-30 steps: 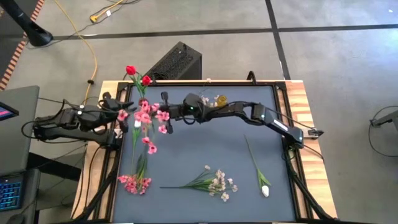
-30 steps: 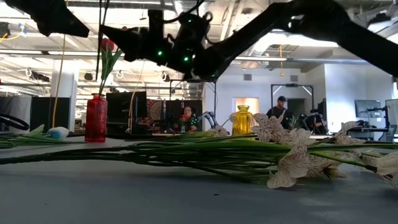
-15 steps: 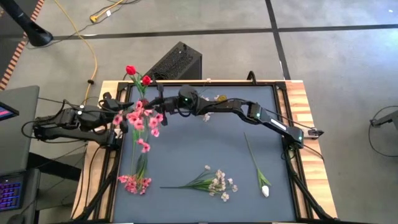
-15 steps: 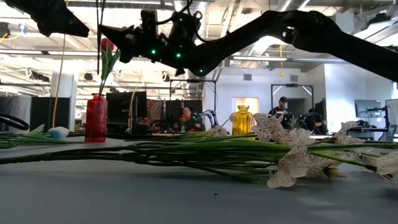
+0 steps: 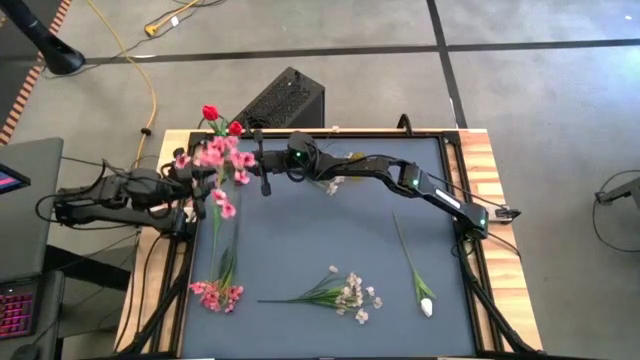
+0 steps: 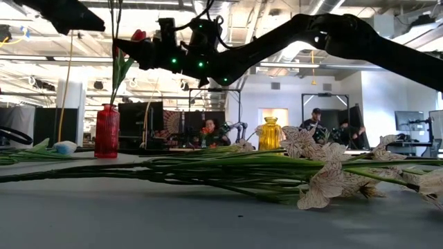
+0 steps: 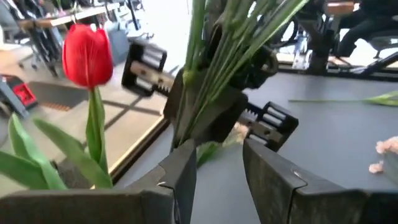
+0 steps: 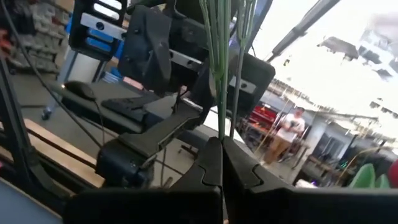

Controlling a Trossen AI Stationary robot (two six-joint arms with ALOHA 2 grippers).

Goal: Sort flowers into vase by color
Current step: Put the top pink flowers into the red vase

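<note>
Right hand (image 5: 262,170): clamped on pink blossom spray (image 5: 215,165) stems, raised over counter's (image 5: 330,235) far left corner beside red vase (image 6: 106,131) with red tulips (image 5: 210,113). Left hand (image 5: 190,183): fingers apart, at left edge. Near edge: second pink spray (image 5: 215,295), pale spray (image 5: 352,296), white tulip (image 5: 425,305).

A dark blue-grey mat (image 5: 330,240) covers a table with a pale wood rim (image 5: 487,190). Two black arms (image 5: 400,180) carry small green lights. A pink blossom spray (image 5: 215,160) has green stems. Two red tulips (image 5: 210,113) with green leaves stand in a translucent red vase (image 6: 106,131). A yellow vase (image 6: 270,133) stands farther back. On the mat lie a second pink spray (image 5: 215,293), a pale white-pink spray (image 5: 355,295) and a white tulip bud (image 5: 426,306). The floor is grey, crossed by a yellow cable (image 5: 150,90).
</note>
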